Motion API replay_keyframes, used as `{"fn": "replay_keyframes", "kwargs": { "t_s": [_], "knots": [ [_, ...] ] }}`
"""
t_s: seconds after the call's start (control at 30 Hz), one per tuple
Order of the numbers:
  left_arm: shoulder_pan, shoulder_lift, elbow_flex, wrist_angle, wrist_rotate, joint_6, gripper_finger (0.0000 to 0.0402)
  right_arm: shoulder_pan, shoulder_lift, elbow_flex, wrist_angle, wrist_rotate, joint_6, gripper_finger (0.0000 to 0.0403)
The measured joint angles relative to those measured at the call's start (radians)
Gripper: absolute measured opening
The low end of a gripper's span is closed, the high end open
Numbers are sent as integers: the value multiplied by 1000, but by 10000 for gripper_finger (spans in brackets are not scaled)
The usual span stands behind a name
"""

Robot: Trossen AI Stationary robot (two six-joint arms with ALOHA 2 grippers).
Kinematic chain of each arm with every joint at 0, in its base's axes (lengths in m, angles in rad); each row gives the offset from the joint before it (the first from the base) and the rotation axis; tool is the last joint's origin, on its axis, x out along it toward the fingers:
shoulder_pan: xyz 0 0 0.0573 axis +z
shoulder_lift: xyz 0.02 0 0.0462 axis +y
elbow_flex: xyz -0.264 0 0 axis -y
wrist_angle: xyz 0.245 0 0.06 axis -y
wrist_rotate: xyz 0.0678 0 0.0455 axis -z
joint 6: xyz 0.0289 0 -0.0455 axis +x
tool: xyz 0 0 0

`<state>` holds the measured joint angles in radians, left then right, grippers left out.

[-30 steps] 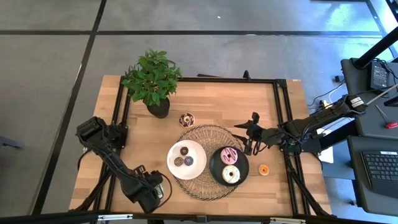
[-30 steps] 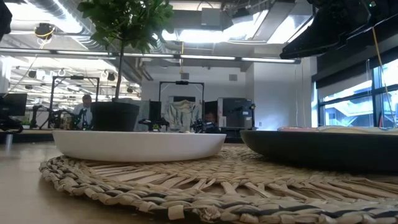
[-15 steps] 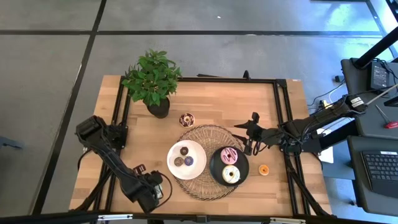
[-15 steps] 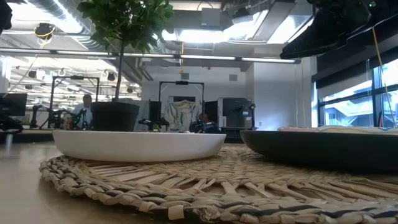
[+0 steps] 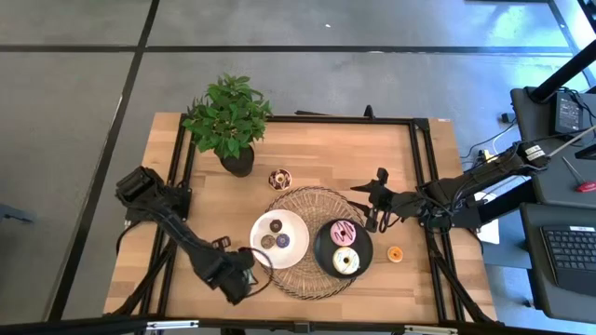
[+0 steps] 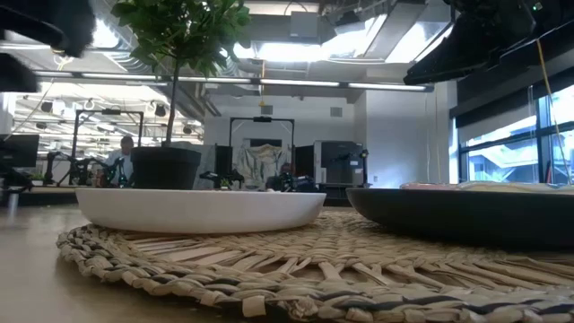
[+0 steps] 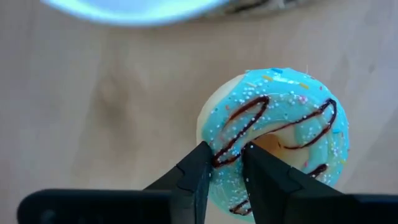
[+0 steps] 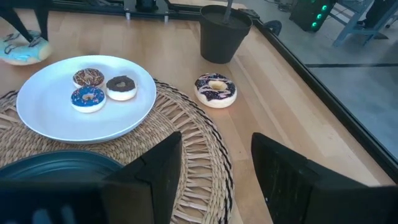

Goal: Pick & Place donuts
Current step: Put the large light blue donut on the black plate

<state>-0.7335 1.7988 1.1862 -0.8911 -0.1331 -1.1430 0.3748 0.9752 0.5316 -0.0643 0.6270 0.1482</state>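
Since a second ago the left arm has swung in toward the white plate, its left gripper (image 5: 244, 276) now down at the table just beside the mat's near-left edge, fingers (image 7: 196, 174) narrowed and pinching the rim of a blue-iced donut (image 7: 277, 134) with a chocolate drizzle; the donut is held just off the bare wood. Close by, the white plate (image 5: 296, 226) sits on the woven mat (image 5: 317, 197) and carries three small donuts (image 8: 102, 87). Beside it the black plate (image 5: 321, 249) holds a pink donut (image 5: 343, 232) and a cream donut (image 5: 345, 261). Right gripper (image 5: 374, 216) hangs over the mat's far-right edge, fingers spread, holding nothing. A dark-iced donut (image 5: 279, 179) lies on the wood near the potted plant (image 5: 228, 121); a tiny orange donut (image 5: 395, 253) lies right of the black plate.
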Motion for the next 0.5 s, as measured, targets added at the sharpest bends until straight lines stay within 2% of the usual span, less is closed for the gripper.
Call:
{"fn": "replay_keyframes", "kwargs": {
  "t_s": [0.27, 0.5],
  "knots": [
    [87, -3, 109, -1, 24, 228, 67, 0, 0, 0, 0, 0, -12, 195],
    [160, -4, 208, 29, -135, 474, 64, 0, 0, 0, 0, 0, -17, 195]
  ]
}}
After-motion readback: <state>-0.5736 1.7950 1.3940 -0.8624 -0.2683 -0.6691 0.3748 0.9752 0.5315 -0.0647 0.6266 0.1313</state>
